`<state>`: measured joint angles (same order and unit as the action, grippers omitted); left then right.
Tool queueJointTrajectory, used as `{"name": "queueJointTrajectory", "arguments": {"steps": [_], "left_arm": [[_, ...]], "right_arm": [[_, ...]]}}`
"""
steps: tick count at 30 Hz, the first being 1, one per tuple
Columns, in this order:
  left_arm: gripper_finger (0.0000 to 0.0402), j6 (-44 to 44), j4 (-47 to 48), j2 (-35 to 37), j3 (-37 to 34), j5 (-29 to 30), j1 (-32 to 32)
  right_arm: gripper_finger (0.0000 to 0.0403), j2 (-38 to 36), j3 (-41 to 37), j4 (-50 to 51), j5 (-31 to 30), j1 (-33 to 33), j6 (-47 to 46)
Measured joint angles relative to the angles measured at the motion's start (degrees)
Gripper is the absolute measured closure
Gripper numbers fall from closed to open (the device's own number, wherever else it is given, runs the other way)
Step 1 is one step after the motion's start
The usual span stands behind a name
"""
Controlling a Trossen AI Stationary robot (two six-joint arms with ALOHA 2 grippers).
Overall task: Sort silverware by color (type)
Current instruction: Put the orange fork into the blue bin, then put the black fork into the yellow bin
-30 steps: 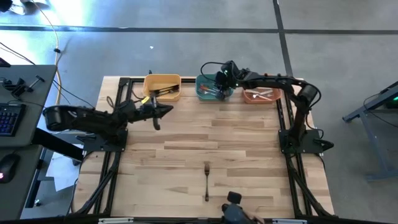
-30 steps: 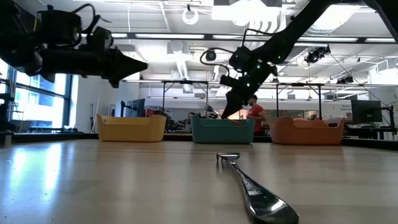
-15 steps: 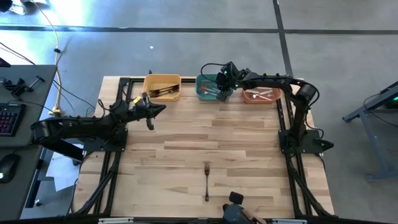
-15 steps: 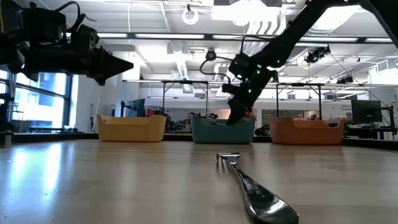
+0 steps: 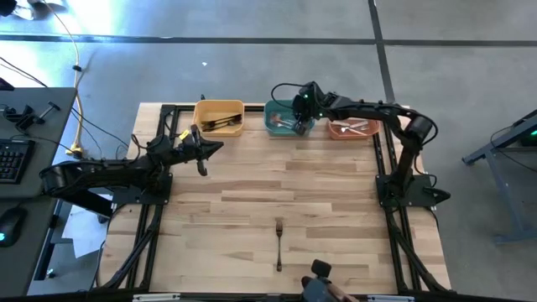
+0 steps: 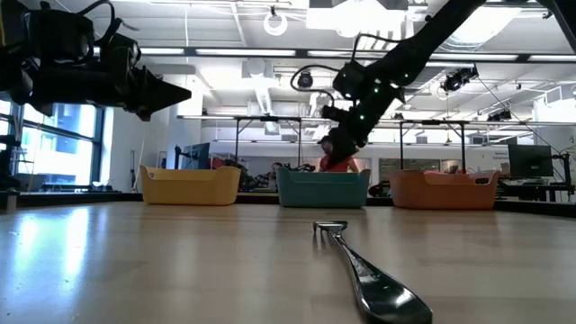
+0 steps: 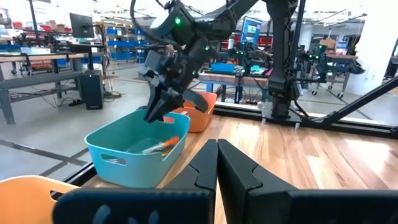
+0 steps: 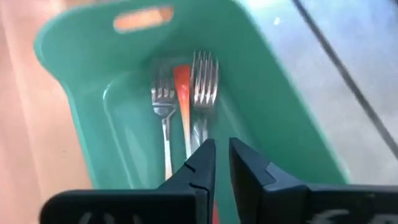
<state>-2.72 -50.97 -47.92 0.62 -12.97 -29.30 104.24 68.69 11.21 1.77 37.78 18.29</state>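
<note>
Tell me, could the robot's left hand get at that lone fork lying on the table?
Probably yes. The fork lies alone on bare wood, nothing around it, and the left hand hangs above the table with its fingers shut and empty.

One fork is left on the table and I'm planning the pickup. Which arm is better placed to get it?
Probably left. The left hand hangs empty over open table, while the right hand is over the green bin. The fork lies near the table's front middle.

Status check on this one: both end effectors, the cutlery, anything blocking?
Right end effector over teal plastic bin, slightly open, empty. Left end effector shut, hovering by yellow bin. One metal fork left on table. Nothing blocking.
</note>
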Motion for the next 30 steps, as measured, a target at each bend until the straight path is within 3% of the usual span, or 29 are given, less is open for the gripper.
{"name": "queueJointTrajectory", "arguments": {"steps": [7, 16, 18, 22, 30], "left_arm": [[0.0401, 0.4, -0.2, 0.0, 0.0, 0.0, 0.0], [0.0401, 1.5, -0.3, 0.0, 0.0, 0.1, 0.0], [0.0401, 1.5, -0.3, 0.0, 0.0, 0.2, 0.0], [0.0401, 2.2, -0.3, 0.0, 0.0, 0.3, 0.0], [0.0401, 2.4, -0.3, 0.0, 0.0, 0.3, 0.0]], "right_arm": [[0.0363, 2.3, 0.0, -0.1, -0.1, 0.3, -2.9], [0.0289, -2.2, -0.1, 5.7, 0.0, -2.4, -10.2], [0.0306, -3.9, -0.9, 7.1, 0.2, -4.4, -13.6], [0.0386, -7.5, -6.6, 3.3, -0.5, -10.7, -19.9], [0.0400, -15.2, -22.2, -12.2, -0.7, -28.7, -44.5]]}}
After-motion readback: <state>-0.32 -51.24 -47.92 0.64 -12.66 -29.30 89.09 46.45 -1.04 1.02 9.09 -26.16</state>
